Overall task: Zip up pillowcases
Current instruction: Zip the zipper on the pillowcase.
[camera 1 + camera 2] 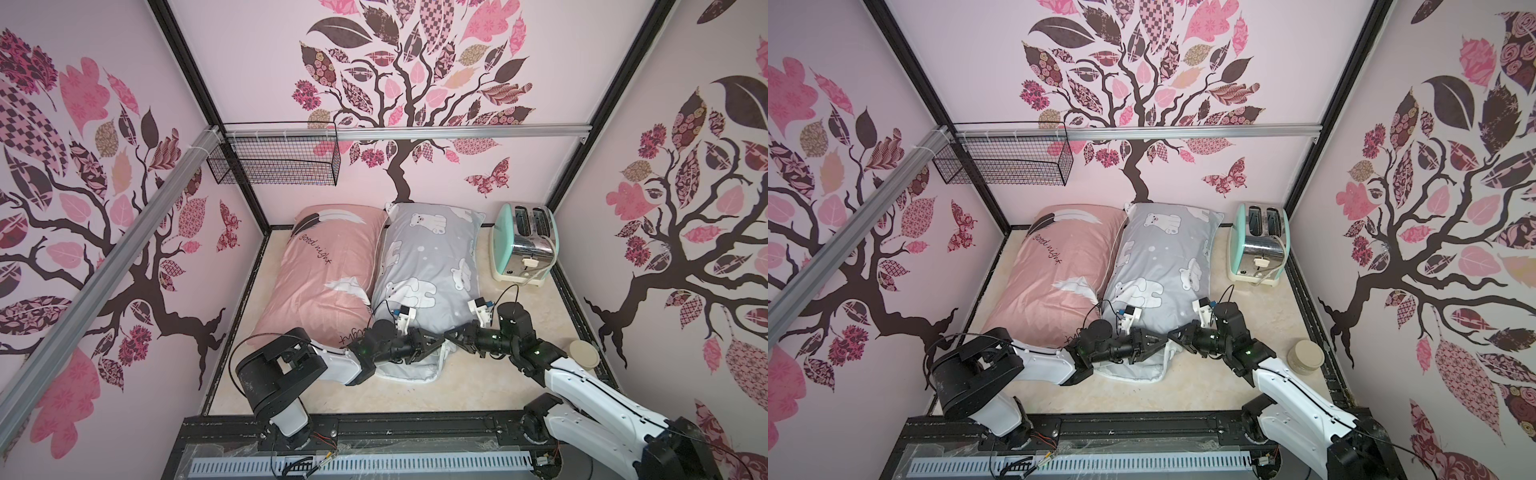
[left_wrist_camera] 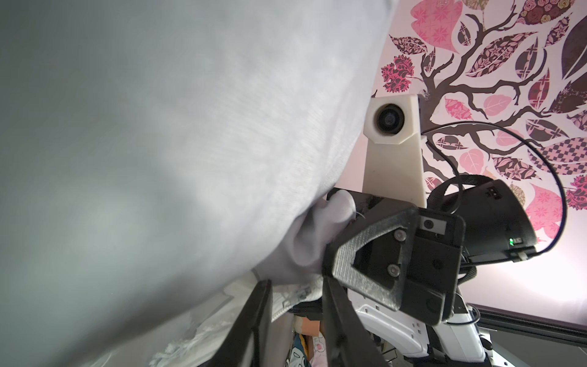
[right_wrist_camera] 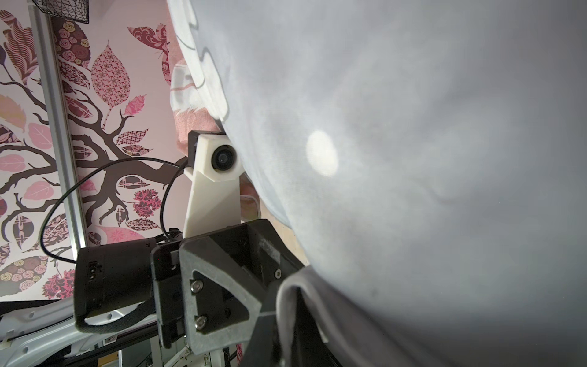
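Note:
Two pillowcases lie side by side in both top views: a pink one (image 1: 324,270) (image 1: 1054,270) with feathers and "good night" script, and a grey one (image 1: 428,257) (image 1: 1163,249) with white polar bears. Both grippers meet at the grey pillowcase's near end. My right gripper (image 1: 453,336) (image 3: 286,305) is shut on a fold of grey fabric (image 3: 289,286) at that end. My left gripper (image 1: 432,345) (image 2: 295,295) faces it, its fingers (image 2: 257,317) apart. The case's white zipper edge (image 2: 292,294) lies across the gap at their tips. The grey pillowcase (image 2: 158,143) fills most of both wrist views.
A mint and chrome toaster (image 1: 523,245) stands at the back right beside the grey pillowcase. A round beige tub (image 1: 584,353) sits by the right wall near my right arm. A black wire basket (image 1: 274,160) hangs from the back rail. The beige tabletop (image 1: 478,386) shows in front.

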Motion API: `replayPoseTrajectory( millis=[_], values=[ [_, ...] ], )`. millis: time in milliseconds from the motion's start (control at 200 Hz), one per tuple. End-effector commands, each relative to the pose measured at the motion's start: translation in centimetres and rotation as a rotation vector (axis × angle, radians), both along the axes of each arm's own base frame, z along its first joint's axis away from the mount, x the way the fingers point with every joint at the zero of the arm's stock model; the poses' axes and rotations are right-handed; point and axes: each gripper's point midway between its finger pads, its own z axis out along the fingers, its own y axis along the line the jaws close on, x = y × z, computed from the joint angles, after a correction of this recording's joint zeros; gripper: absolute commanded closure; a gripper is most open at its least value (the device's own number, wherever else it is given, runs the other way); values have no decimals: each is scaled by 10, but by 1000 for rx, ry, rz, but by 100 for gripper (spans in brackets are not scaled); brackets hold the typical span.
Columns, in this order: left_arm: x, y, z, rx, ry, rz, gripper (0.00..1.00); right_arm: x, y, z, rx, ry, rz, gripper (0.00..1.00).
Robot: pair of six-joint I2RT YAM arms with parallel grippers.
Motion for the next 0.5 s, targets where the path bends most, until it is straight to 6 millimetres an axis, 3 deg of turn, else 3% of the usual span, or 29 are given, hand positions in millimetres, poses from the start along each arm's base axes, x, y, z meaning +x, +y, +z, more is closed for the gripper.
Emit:
replayPoseTrajectory(
  millis=[0, 495],
  values=[
    [-3, -1, 2, -9, -7, -14, 70, -1, 1, -3, 12, 1, 6, 100],
    [-2, 2, -8, 31, 4, 0, 86, -1, 0, -4, 6, -5, 10, 100]
  ],
)
